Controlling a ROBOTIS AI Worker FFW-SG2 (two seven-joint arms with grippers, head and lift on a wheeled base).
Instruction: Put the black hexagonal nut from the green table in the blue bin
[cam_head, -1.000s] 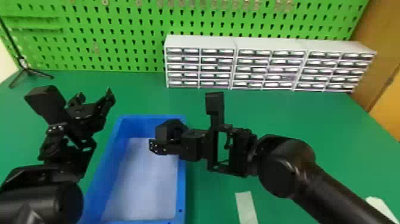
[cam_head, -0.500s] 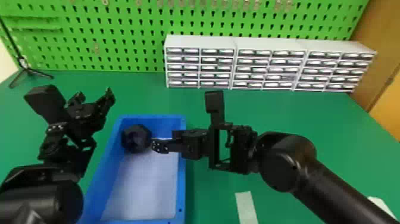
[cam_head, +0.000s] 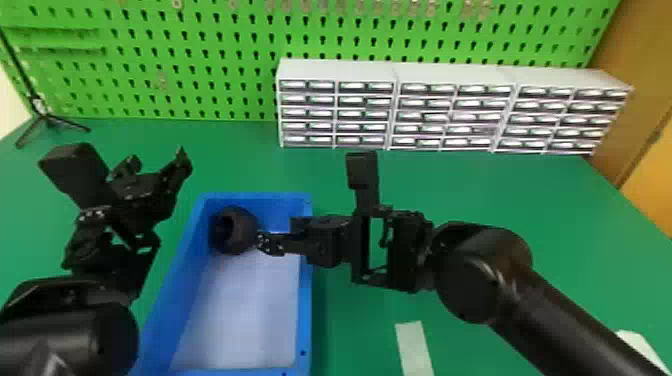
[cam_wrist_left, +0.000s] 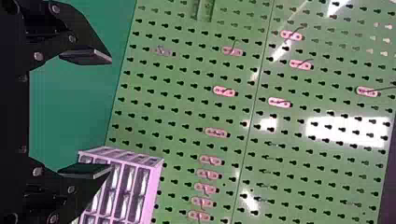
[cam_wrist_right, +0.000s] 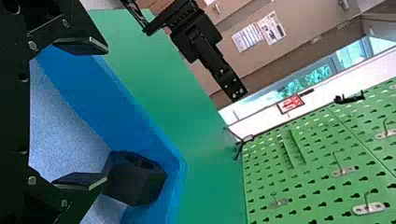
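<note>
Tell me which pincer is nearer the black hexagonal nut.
Right. The right pincer is close beside the nut, over the blue bin; the left pincer is left of the bin.

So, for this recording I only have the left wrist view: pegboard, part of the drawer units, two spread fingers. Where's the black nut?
Observer: The black nut lies in the blue bin, in the far left corner as the head view shows it.
Operator: Does the right gripper have hold of it?
Observer: No. The right wrist view has those fingers spread, with the nut beyond one fingertip rather than between the two.
Operator: And where is my left gripper relative to the bin?
Observer: To the left of it, over the green table, in the head view.
</note>
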